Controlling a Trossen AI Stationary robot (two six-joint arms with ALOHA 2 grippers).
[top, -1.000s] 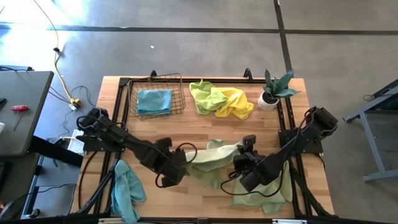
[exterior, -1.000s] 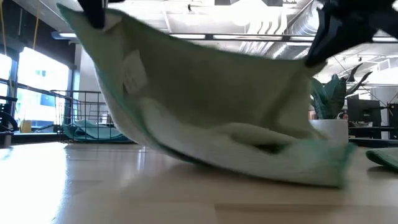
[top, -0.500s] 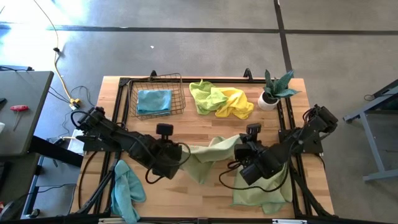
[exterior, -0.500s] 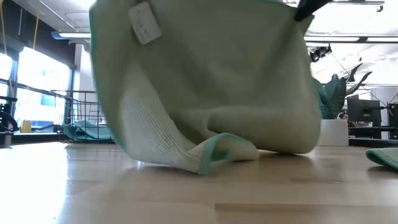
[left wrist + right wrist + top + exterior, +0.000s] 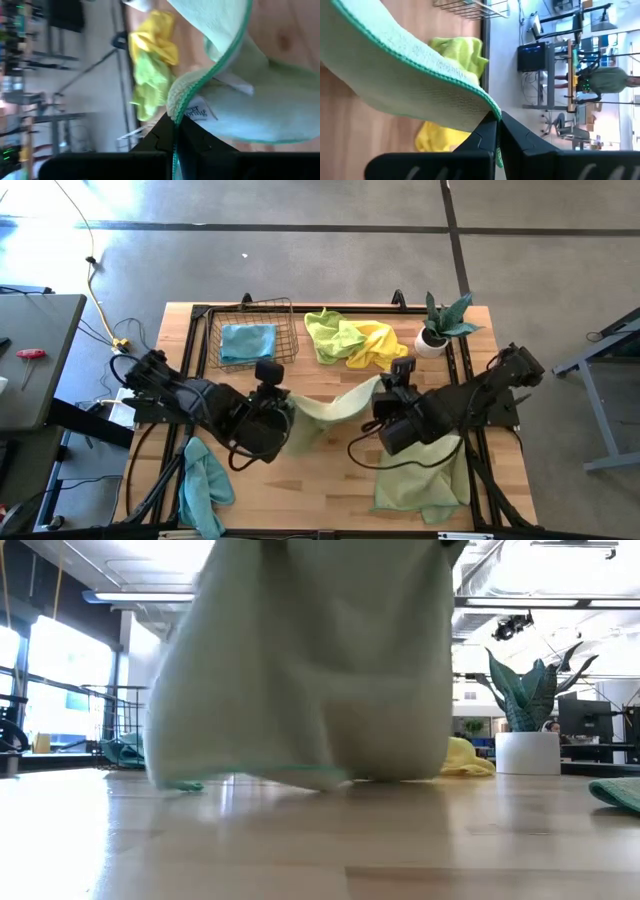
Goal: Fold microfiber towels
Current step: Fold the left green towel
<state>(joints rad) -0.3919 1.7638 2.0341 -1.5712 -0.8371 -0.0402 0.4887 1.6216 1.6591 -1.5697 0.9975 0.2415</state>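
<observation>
A pale sage microfiber towel (image 5: 335, 408) with a teal stitched hem hangs between my two grippers over the middle of the table. My left gripper (image 5: 286, 412) is shut on its left end and my right gripper (image 5: 384, 393) is shut on its right end. In the low view the towel (image 5: 310, 670) drapes down in a sagging sheet. Its lower hem (image 5: 300, 778) is close to the table top; whether it touches, I cannot tell. The low view cuts off both grippers at its top. My left gripper pinches the towel's teal hem (image 5: 176, 116) between its two shut fingers (image 5: 162, 137), right beside the white label (image 5: 198, 111). The cloth bunches at the fingertips and hangs away below them, slack. My right gripper pinches the hem at a corner of the towel (image 5: 490, 111) between its two shut fingers (image 5: 482, 132). The cloth runs off from the fingertips in a smooth curve toward the other gripper.
A wire basket (image 5: 290, 345) with a blue towel (image 5: 247, 340) stands at the far left. Lime and yellow towels (image 5: 355, 342) lie heaped at the far middle, next to a potted plant (image 5: 440, 328). A teal towel (image 5: 205, 480) lies near left, a green one (image 5: 420, 480) near right.
Both grippers have risen, still shut on the sage towel, and the left one has rolled at the wrist. The towel's lower part, which lay bunched on the table, has been drawn up and now hangs as a sheet.
</observation>
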